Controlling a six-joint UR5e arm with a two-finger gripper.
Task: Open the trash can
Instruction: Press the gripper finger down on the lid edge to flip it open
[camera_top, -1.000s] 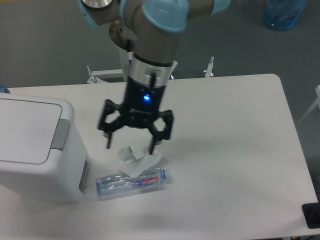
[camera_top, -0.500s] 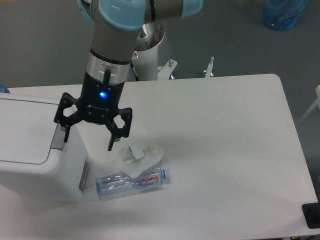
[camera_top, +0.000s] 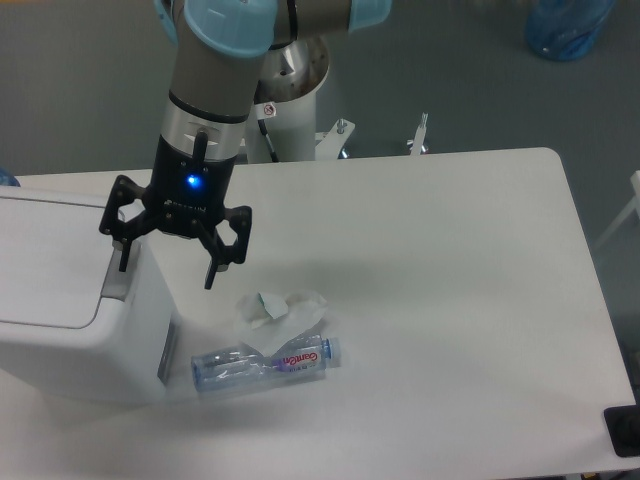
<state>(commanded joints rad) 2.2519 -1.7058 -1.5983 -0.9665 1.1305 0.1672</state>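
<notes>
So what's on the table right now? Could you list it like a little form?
bin: white trash can at the table's left end, lid shut
gripper: gripper, open, above the bin's right edge by its grey tab
bottle: crushed clear bottle, lying flat beside the bin
paper: crumpled white scrap, just behind the bottle
table: white table

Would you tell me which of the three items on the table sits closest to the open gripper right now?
The trash can: the gripper hangs over its right edge, whereas the crumpled paper and crushed bottle lie lower right.
</notes>
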